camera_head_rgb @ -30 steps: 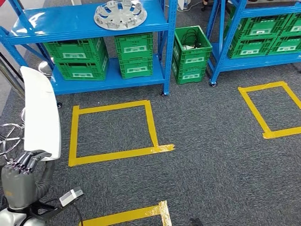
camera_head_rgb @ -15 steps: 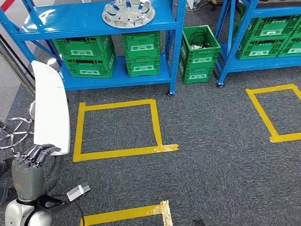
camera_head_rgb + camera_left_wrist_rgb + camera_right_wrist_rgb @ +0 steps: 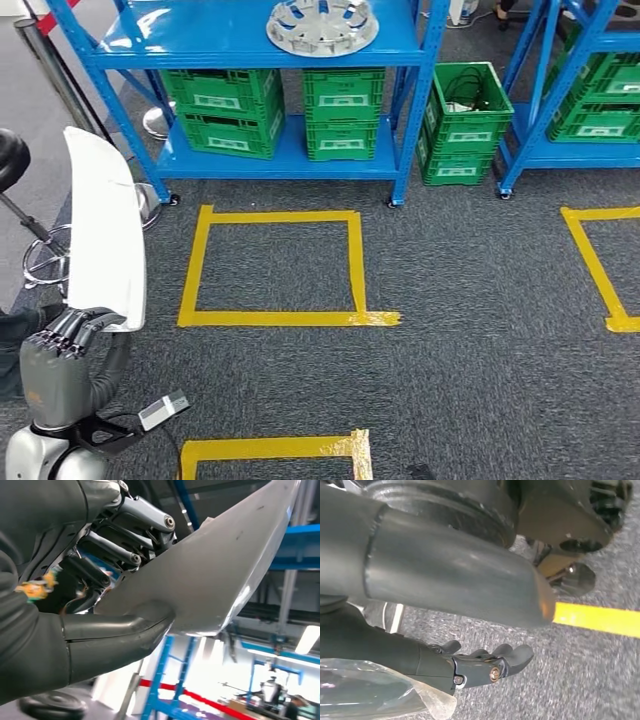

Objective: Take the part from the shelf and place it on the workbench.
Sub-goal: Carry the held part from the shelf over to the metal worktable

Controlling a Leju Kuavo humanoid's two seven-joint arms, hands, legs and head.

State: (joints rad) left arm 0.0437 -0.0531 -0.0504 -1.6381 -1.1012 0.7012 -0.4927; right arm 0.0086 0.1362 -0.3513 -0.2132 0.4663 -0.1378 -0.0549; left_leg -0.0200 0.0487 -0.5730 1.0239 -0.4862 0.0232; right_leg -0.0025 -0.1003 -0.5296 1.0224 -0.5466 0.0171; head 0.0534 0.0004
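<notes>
A silver hubcap [image 3: 322,25] lies atop a blue rack [image 3: 264,45] at 12 o'clock, green crates [image 3: 226,110] stacked beneath; yellow tape squares [image 3: 279,265] mark grey carpet [image 3: 468,340]; a black stool [image 3: 11,160] stands at 9 o'clock.

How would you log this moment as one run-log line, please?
phase: carrying | left robot hand: holds white part upright | right robot hand: hanging, holding nothing | workbench: unseen

A hubcap [image 3: 322,25] lies on the shelf [image 3: 226,45], crates [image 3: 226,108] beneath.
</notes>
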